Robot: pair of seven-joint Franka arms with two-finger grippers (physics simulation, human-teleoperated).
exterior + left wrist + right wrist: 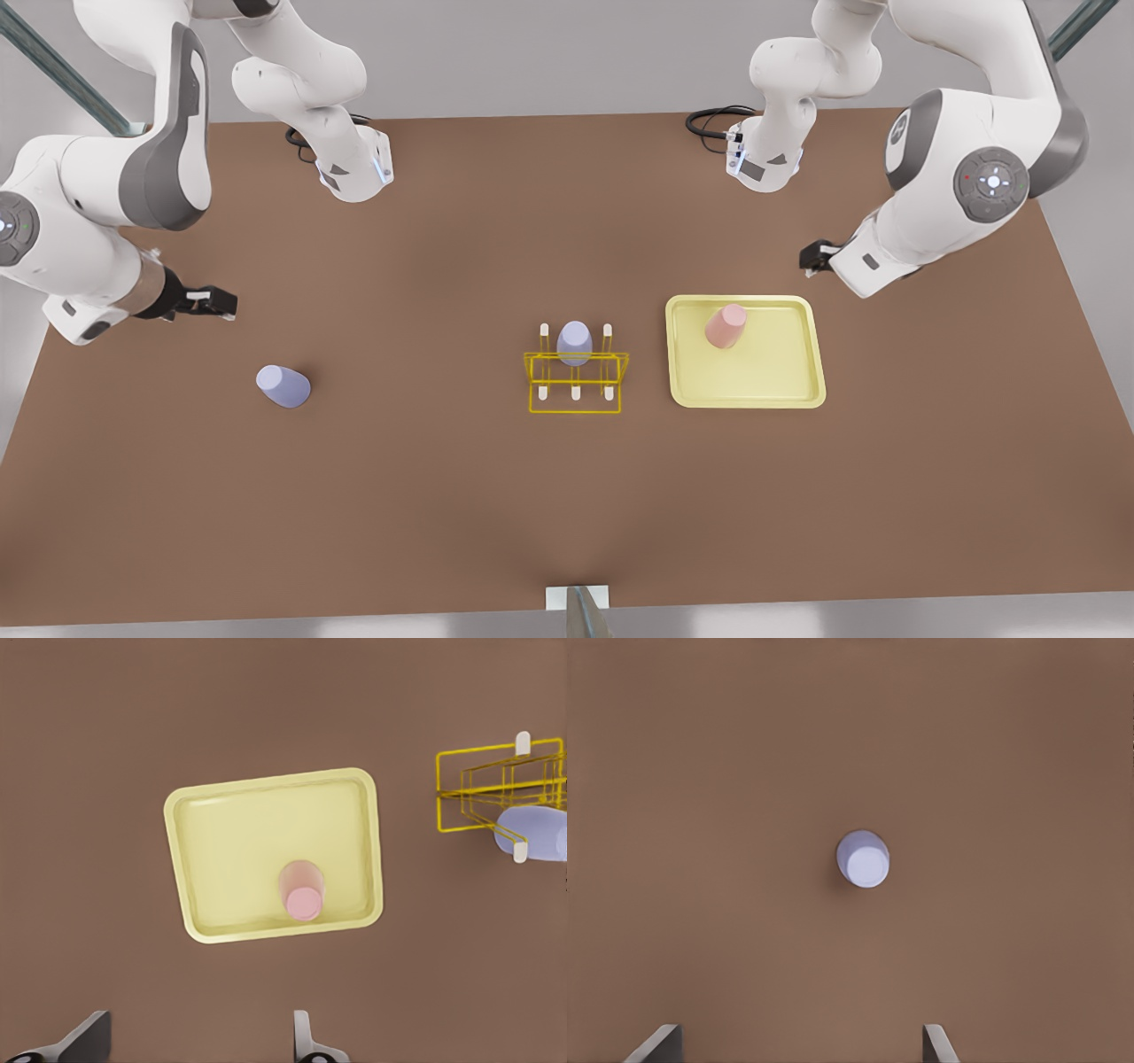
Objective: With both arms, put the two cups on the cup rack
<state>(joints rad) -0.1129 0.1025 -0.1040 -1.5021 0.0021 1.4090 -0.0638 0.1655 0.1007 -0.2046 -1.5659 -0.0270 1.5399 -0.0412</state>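
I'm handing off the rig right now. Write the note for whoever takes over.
Left gripper: open, empty, above the tray, near the pink cup standing on it.
Right gripper: open, empty, above the loose lavender cup on the table.
Cup rack: a second lavender cup sits on a back peg.
Still to do: grasp the pink and loose lavender cups, put them on pegs.
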